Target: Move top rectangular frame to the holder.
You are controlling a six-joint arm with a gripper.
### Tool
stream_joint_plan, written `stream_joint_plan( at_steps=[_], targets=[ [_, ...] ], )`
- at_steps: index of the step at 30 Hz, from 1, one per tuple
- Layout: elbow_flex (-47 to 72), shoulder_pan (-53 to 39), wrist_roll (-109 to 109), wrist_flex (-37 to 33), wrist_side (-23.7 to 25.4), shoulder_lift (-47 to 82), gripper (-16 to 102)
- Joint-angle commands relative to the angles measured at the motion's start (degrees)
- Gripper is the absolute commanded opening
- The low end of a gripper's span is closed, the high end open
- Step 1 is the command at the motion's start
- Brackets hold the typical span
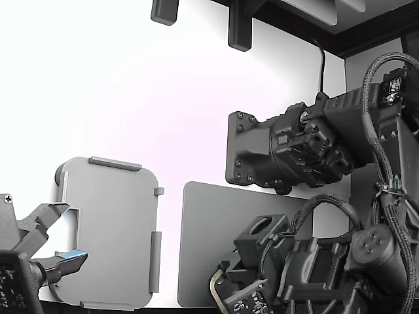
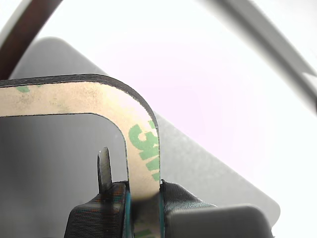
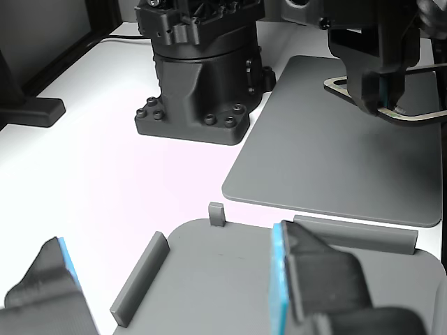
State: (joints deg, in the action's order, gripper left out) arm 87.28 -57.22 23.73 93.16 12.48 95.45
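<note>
In the exterior view, the light grey plastic tray (image 1: 111, 232) is lying on the white surface (image 1: 131, 98), beside the dark grey flat mat (image 1: 209, 235). In the wrist view, the black hand (image 2: 144, 208) is pinching the thin beige frame with green marks (image 2: 106, 101). In the other view, the frame (image 3: 412, 115) is hanging over the mat (image 3: 307, 146).
</note>
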Motion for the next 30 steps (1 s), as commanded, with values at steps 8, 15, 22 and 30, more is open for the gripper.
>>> stream_joint_plan(
  at_steps=[8, 15, 22, 30],
  targets=[
    [-12.74, 16.96, -2.72, 1.67, -5.98, -0.88, -10],
    [-14.77, 25.58, -6.15, 1.67, -3.52, -2.29, -10],
    [-19.95, 32.08, -8.44, 1.58, -2.11, -7.21, -10],
    [-30.50, 36.91, -7.82, 1.58, -3.25, -17.40, -10]
  ],
)
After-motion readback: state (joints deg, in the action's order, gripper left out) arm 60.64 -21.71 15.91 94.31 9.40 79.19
